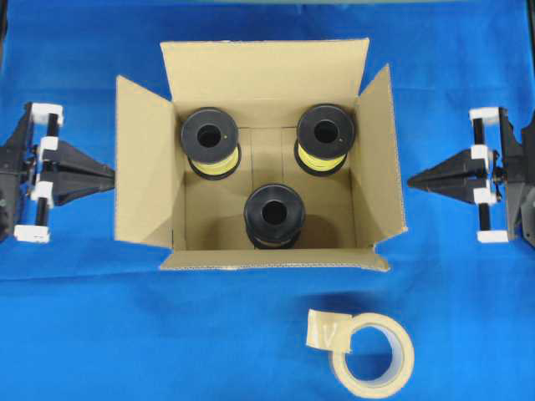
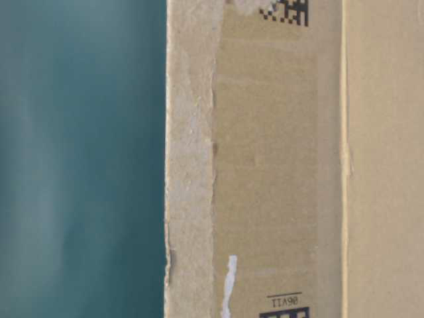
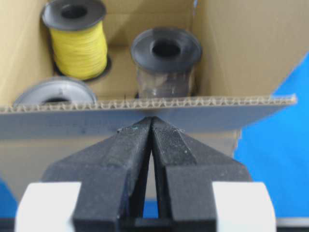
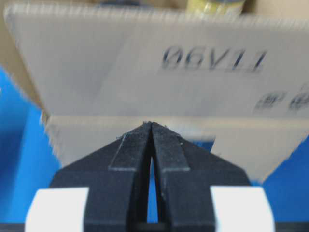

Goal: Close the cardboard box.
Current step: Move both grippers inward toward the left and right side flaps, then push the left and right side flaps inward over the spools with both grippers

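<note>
The cardboard box (image 1: 259,150) was seen standing open near the middle of the blue-covered bench (image 1: 84,334), somewhat toward its far edge. All four flaps were spread: the far flap (image 1: 266,71) stood up and leaned back, the left flap (image 1: 146,163) and the right flap (image 1: 383,159) were splayed outward, and the near flap (image 1: 276,260) was folded out low toward the near edge. Three black-flanged spools were seen upright on the box floor. Two of them, the far-left spool (image 1: 210,144) and the far-right spool (image 1: 325,138), were wound with yellow line; the near spool (image 1: 273,216) was placed between them toward the near wall, and its winding could not be made out from overhead. In the table-level view only a brown outer wall of the box was shown, marked with black code squares and an inverted "06V11" print (image 2: 285,301). The same print (image 4: 215,60) was seen on the outer face of the flap in the right wrist view.

The left gripper (image 1: 110,175) was held just outside the left flap, its tip close to the flap edge, with its fingers pressed together and nothing between them. The right gripper (image 1: 411,180) was held likewise just outside the right flap, its fingers also brought together on nothing.

A beige tape roll (image 1: 373,357) was seen lying flat near the near edge of the bench, right of centre, well apart from the box, with a loose tab of tape (image 1: 323,330) sticking out at its left.
</note>
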### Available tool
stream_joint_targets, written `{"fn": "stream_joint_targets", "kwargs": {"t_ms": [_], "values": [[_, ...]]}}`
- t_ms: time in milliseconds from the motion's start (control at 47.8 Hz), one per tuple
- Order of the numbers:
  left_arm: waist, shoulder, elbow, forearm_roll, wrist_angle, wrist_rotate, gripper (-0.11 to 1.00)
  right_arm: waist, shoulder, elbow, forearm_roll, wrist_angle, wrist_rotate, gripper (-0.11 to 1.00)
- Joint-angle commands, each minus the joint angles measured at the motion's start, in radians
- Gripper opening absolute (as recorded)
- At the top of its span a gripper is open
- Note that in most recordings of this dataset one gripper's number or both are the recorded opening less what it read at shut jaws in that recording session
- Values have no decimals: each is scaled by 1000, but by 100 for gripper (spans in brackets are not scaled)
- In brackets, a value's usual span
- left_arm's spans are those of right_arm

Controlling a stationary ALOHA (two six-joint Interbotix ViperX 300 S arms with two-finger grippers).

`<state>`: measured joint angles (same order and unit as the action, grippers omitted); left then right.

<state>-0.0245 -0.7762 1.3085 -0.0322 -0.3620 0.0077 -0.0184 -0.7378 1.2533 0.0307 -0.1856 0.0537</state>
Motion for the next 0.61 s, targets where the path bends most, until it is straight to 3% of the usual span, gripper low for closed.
{"fn": "stream_joint_targets", "kwargs": {"t_ms": [0,146,585], "values": [[15,75,-25,-2,-94,0,0,-15,31,-41,-9,-58,-3,0],[28,215,-91,0,-173,3,0,-21,84,-81,-17,-89,-5,0],[38,509,-359,-2,-160,54,0,-23,339,-213,-15,-227,-5,0]]}}
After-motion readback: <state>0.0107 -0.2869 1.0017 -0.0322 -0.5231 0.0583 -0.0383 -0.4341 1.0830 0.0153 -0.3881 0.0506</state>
